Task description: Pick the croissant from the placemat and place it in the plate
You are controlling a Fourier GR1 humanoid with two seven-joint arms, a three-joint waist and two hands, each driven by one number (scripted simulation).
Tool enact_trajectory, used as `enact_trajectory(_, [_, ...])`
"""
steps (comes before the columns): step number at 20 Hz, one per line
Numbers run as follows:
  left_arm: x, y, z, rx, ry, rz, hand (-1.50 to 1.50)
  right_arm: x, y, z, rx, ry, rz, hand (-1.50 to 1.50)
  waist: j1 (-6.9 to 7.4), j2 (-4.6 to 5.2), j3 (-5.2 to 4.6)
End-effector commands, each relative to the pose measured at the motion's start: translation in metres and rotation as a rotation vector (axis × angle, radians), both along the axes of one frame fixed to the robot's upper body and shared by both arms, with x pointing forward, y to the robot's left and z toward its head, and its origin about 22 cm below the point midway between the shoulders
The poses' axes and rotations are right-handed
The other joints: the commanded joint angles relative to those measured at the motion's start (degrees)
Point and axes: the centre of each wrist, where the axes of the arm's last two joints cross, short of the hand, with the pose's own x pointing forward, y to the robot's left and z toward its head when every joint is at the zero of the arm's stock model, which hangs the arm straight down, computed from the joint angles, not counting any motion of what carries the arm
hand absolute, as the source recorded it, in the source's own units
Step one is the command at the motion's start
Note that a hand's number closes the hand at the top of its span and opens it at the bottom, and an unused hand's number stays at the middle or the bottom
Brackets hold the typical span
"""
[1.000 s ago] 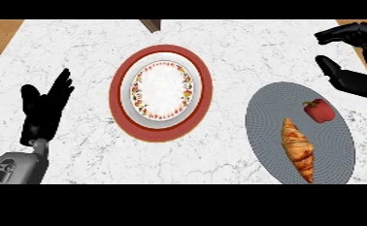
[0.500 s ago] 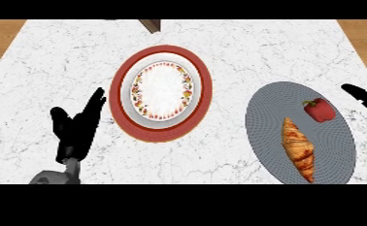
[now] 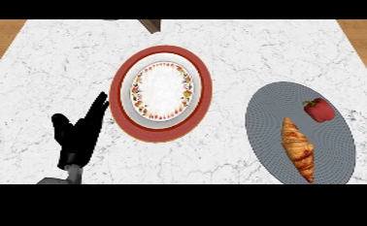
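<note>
A: What's nearest us?

B: The left hand [image 3: 77, 135], low at the view's left, just over the surface [image 3: 237, 45]. Its fingers are straight and apart, and it holds nothing.

A: And the croissant?

B: It's at the opposite side: the croissant [image 3: 297, 148] lies on the grey placemat [image 3: 269, 118], low at the right, well apart from that hand. Nothing is touching it.

A: Which way does it lie?

B: Its long axis runs near to far, with the far tip leaning a little left. A grasp would best close across its width, from the sides.

A: Anything close to it?

B: A red pepper [image 3: 319, 110] is on the same placemat, just beyond the far tip and slightly right. They don't touch.

A: The plate?

B: The plate [image 3: 161, 91] is farther back, between the hand and the placemat. It's bare inside and closer to the left hand.

A: So which arm?

B: The right hand isn't in view. I'd judge the croissant is on its side, though, since the left would have to cross over the plate.
</note>
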Motion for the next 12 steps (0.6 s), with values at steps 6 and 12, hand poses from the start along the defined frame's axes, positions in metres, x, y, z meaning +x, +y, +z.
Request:
enact_trajectory(6, [-0.007, -0.02, -0.02, -0.036, 0.065, -0.026, 0.0, -0.026, 0.056, 0.001, -0.323, 0.252, -0.026, -1.5, 0.09, 0.4, -0.27])
enact_trajectory(12, [0.003, -0.016, -0.012, -0.036, 0.079, -0.034, 0.0, -0.02, 0.088, -0.02, -0.418, 0.306, -0.081, -1.5, 1.04, 0.57, -0.2])
